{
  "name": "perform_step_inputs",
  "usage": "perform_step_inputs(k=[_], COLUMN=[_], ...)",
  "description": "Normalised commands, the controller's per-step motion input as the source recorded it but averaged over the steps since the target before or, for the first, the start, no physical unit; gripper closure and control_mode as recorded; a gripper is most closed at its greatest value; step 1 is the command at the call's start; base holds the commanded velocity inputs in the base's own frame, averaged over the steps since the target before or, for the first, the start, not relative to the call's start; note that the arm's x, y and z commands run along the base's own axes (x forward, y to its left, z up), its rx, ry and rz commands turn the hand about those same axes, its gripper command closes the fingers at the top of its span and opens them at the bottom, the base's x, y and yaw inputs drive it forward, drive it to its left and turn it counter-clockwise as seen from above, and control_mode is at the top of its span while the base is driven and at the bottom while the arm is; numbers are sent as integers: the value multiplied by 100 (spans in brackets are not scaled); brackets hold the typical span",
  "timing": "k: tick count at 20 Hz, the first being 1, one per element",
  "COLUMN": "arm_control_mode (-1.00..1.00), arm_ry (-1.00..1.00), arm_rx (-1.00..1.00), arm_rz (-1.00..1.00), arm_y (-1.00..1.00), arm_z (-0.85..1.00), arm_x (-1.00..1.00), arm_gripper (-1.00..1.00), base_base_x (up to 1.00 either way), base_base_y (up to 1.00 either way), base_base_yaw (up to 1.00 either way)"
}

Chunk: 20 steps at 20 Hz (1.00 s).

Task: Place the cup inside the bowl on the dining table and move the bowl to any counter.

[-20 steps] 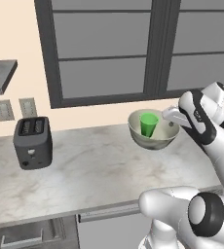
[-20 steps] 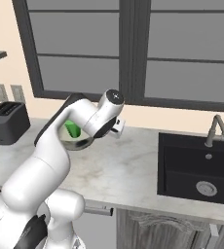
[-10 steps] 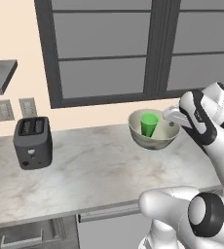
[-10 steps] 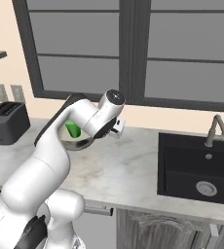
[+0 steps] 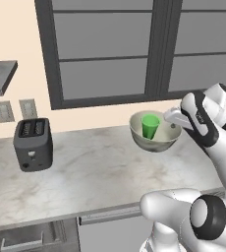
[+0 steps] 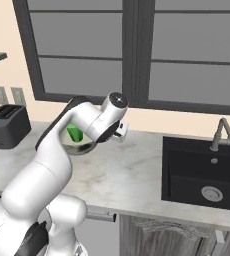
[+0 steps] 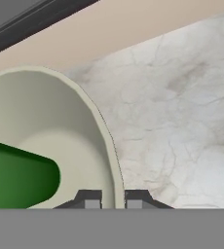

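Observation:
The cream-green bowl [image 5: 156,141] is at the counter [image 5: 85,172] below the window, with the bright green cup [image 5: 150,126] standing inside it. My gripper [image 5: 173,118] is shut on the bowl's right rim. In the hand view the rim of the bowl [image 7: 60,126] runs between my two fingertips [image 7: 89,199], and the cup [image 7: 16,177] lies at lower left. From the right, the cup [image 6: 76,133] and the bowl [image 6: 83,148] show behind my arm. Whether the bowl touches the marble I cannot tell. The dining table is out of view.
A dark toaster [image 5: 33,143] stands at the counter's left end, under two wall outlets [image 5: 16,109]. A black sink [image 6: 207,175] with a faucet [image 6: 222,132] is set in the counter to the right. Bare marble [image 7: 182,97] lies beside the bowl.

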Motion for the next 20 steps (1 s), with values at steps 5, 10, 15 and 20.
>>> perform_step_inputs(k=[5, 10, 15, 20], arm_control_mode=[-100, -100, -100, -100], arm_ry=[1, 0, 3, 6], arm_rx=[3, 4, 0, 0], arm_rz=[-1, -1, 0, 0], arm_y=[0, 0, 0, 0], arm_z=[-23, -21, -20, -23], arm_x=[0, 8, 10, 0], arm_gripper=[100, 100, 100, 100], base_base_x=[0, 0, 0, 0], base_base_y=[0, 0, 0, 0], base_base_yaw=[0, 0, 0, 0])
